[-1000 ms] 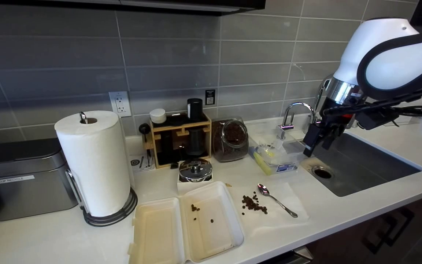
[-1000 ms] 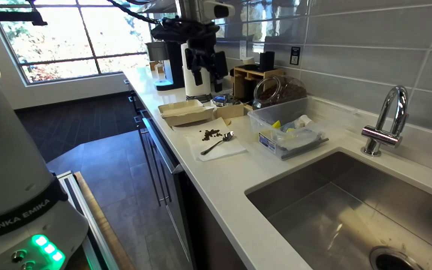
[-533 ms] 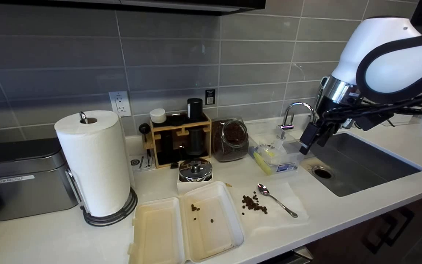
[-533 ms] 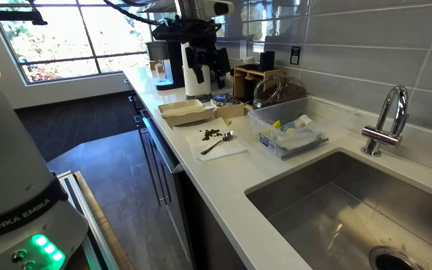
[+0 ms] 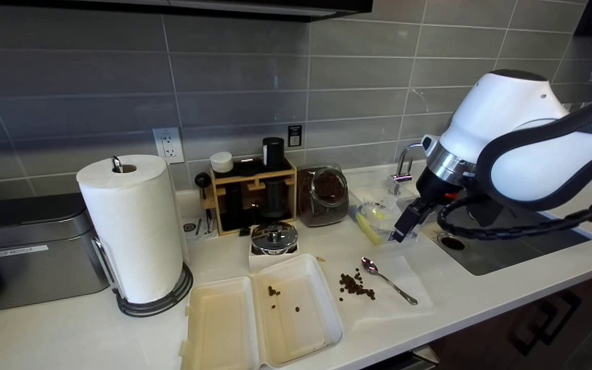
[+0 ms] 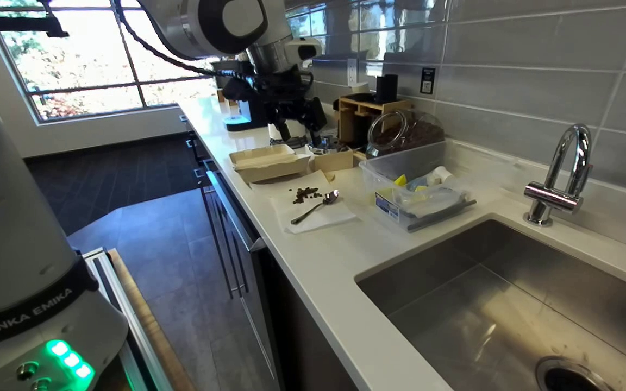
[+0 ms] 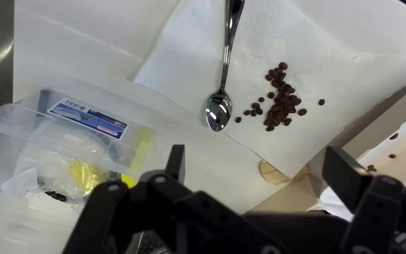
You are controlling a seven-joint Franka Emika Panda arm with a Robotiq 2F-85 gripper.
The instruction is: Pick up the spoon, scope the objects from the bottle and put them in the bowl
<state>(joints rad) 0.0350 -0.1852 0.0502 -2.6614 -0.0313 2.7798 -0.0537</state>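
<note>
Several beans [image 5: 271,291] dot one half of the bowl [image 5: 298,331].

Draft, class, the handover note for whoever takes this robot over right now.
Gripper: open, holding nothing, above the counter.
Spoon: on the white paper, beside the loose beans.
Dark-filled jar: beside the wooden rack.
White dish: lying open, a few beans in one half.
Done: no grasp yet; how the dish's beans arrived isn't shown.
Left: grasp spoon, scoop from jar, empty into dish.

Your Franka Emika Panda arm [image 5: 527,169] is white, black-trimmed, with a silvery wrist collar [image 5: 449,165] and thick black cable [image 5: 512,233] — round screws [image 7: 159,179] dot your black Robotiq gripper [image 7: 256,165], and green lights [image 6: 70,358] glow beneath the "FRANKA EMIKA" lettering [image 6: 19,313].
</note>
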